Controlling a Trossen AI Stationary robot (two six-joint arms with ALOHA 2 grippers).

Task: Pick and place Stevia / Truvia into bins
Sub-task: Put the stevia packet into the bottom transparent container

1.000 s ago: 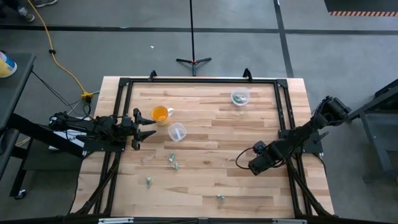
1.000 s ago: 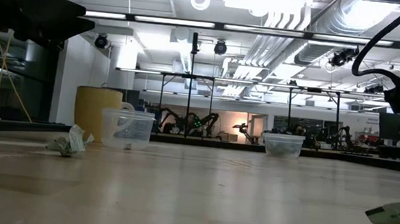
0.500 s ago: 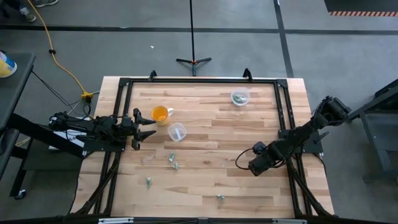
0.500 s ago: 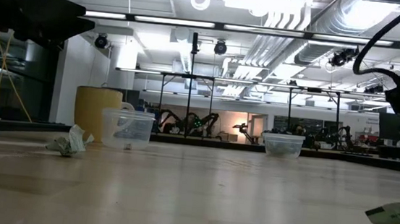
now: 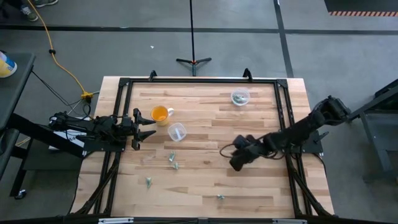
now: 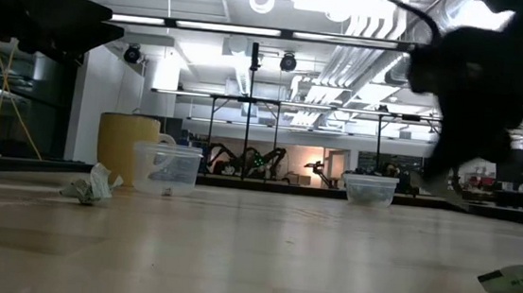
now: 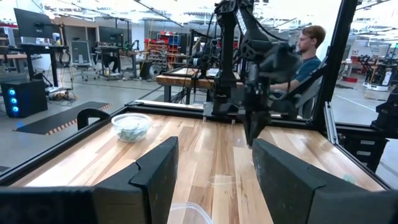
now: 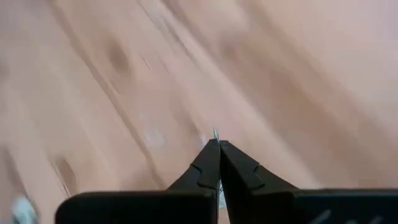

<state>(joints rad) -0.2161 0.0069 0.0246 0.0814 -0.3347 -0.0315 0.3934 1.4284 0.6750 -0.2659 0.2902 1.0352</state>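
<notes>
Your right claw (image 5: pixel 237 163) hangs over mid-desk (image 5: pixel 205 180), fingers pressed together on a thin packet. Left claw (image 5: pixel 148 129) waits spread apart beside 1 clear cup (image 5: pixel 177 132). Packets (image 5: pixel 172 160) lie scattered on the wood.

- High view: overhead, straight down on the whole tabletop (image 5: pixel 205 180).
- Low view: at tabletop level, facing 12 o'clock; shares the far cup (image 6: pixel 370 190) with the high view.
- Left wrist: faces 3 o'clock across the tabletop.
- Right wrist: close above the wood, looking down.

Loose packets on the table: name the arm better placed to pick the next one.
Left, probably. The right end effector is out over the table with fingers shut on a packet; the left end effector waits open at the table's edge beside the orange cup.
</notes>
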